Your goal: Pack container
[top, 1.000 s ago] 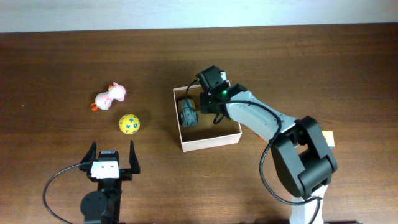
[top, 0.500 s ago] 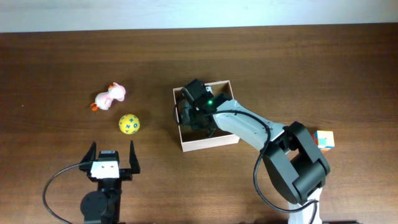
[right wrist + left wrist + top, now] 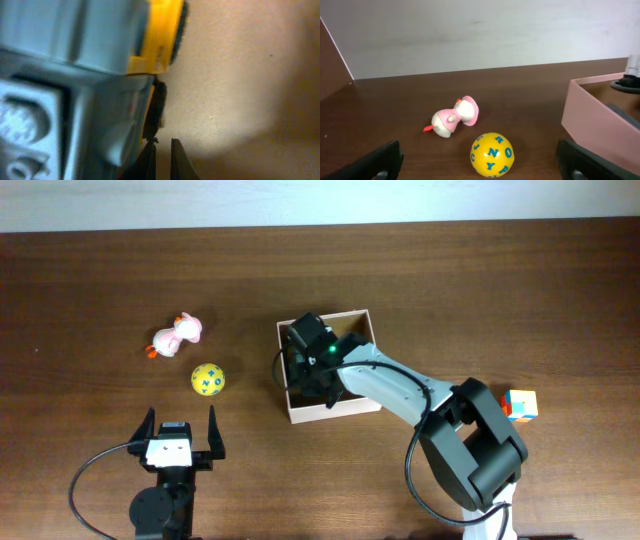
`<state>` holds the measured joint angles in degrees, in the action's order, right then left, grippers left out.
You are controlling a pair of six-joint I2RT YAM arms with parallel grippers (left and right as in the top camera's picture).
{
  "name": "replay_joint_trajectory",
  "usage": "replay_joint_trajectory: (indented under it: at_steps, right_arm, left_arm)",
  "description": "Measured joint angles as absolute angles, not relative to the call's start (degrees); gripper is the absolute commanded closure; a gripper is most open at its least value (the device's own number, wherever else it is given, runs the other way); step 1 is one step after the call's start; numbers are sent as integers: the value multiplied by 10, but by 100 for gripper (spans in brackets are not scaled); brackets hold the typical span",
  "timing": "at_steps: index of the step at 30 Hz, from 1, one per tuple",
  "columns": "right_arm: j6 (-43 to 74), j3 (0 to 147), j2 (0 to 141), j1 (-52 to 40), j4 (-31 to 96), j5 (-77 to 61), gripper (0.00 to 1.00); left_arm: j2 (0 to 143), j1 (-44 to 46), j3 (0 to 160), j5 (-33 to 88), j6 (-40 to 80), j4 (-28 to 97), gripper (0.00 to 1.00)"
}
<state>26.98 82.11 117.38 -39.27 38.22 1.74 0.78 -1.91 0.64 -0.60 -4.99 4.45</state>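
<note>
The container (image 3: 336, 410) is a white box with a tan inside, at the table's middle; its wall also shows in the left wrist view (image 3: 598, 125). My right gripper (image 3: 306, 370) reaches down into its left half and hides the toy there from above. In the right wrist view the fingertips (image 3: 163, 160) are nearly together with nothing between them, right beside a grey and yellow toy car (image 3: 75, 75) on the tan floor (image 3: 240, 75). My left gripper (image 3: 181, 418) is open and empty near the front left.
A yellow ball with blue letters (image 3: 207, 379) (image 3: 492, 154) and a pink and white duck toy (image 3: 178, 335) (image 3: 454, 117) lie left of the box. A coloured cube (image 3: 520, 405) lies at the right beside the right arm's base.
My right gripper has moved from the box's back edge down and to the left, over the toy car. The box has shifted slightly. The left arm has not moved.
</note>
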Motion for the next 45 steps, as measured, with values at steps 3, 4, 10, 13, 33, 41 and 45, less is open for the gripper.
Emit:
replay_joint_trajectory:
  at_steps: [3,4,10,13,33,41,45]
  right_arm:
    - [270,821,1174,-399,370,13,92]
    - [270,821,1174,-400,366,13,91]
    - [278,821,1174,-400,337,11,90]
    - [289,821,1174,-400,319,10,89]
    - [324,821,1174,-391,278,37,89]
    - [300,839,1174,-369,315,55,80]
    - [278,890,1174,-369,357,63,66]
  left_arm:
    - [8,-19,6,-6,-50,44,1]
    - [8,-19,6,-6,-50,44,1]
    - [8,-19,6,-6,-50,44,1]
    - [8,-19,6,-6,-50,44,1]
    - [8,-19,6,-6,-50,44,1]
    - [8,-19,6,-6,-50,44,1]
    - [8,-19,6,-6,-50,45,1]
